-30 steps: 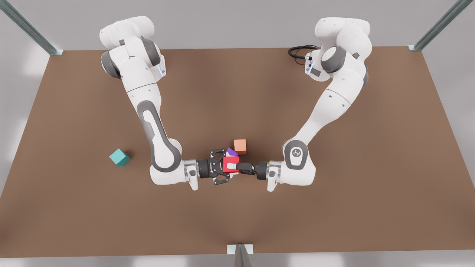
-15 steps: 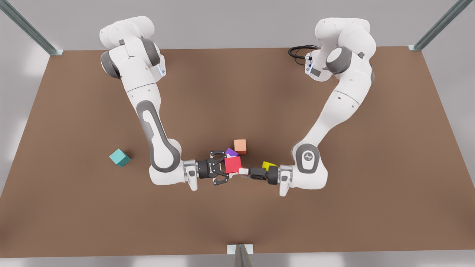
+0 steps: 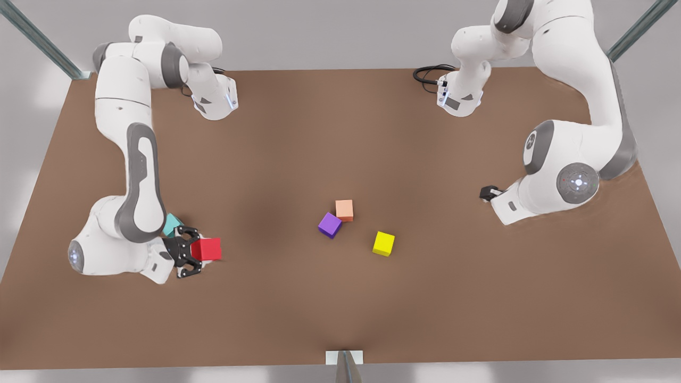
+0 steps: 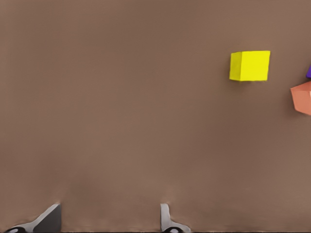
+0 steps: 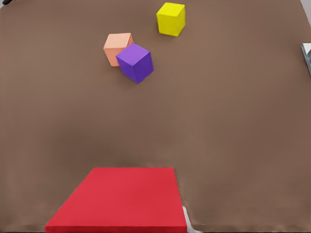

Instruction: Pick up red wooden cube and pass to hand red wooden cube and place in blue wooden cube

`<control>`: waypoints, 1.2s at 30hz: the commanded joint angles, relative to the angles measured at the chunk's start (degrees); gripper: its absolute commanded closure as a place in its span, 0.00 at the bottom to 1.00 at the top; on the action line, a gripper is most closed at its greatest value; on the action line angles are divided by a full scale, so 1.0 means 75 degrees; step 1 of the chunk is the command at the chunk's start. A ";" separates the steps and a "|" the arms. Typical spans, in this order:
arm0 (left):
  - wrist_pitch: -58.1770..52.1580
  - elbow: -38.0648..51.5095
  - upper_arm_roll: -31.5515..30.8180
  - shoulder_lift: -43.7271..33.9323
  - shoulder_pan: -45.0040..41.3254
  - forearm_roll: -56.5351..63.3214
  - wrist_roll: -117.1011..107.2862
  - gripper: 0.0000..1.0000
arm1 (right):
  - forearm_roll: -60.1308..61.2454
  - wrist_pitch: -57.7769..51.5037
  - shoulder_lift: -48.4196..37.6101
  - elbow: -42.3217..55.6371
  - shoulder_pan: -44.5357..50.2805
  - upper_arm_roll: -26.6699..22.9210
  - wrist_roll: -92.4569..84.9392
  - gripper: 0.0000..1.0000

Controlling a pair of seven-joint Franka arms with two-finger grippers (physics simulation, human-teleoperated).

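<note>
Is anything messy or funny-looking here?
Nothing is broken. The purple cube sits twisted against the orange cube. The right tool holds the red cube near the blue cube; the left tool waits far off.

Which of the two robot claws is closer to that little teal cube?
The right gripper: it holds the red wooden cube just beside the blue wooden cube. The left gripper waits far across the table, past the other cubes.
</note>
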 commanded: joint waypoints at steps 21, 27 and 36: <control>-0.0687 -0.0363 0.0912 -0.0285 -0.0641 -0.1017 -0.1126 0.00 | -0.4188 0.5585 -0.2247 -0.5202 -0.0076 -0.0227 0.3055 0.29; -0.0840 -0.0351 0.0912 -0.0273 -0.0688 -0.1016 -0.1149 0.00 | -0.4118 0.5585 -0.2540 -0.6069 -0.0194 -0.0227 0.3078 0.29; -0.0816 -0.0363 0.0912 -0.0250 -0.0699 -0.1016 -0.1161 0.00 | -0.4106 0.5597 -0.2645 -0.6526 -0.0229 -0.0215 0.3008 0.29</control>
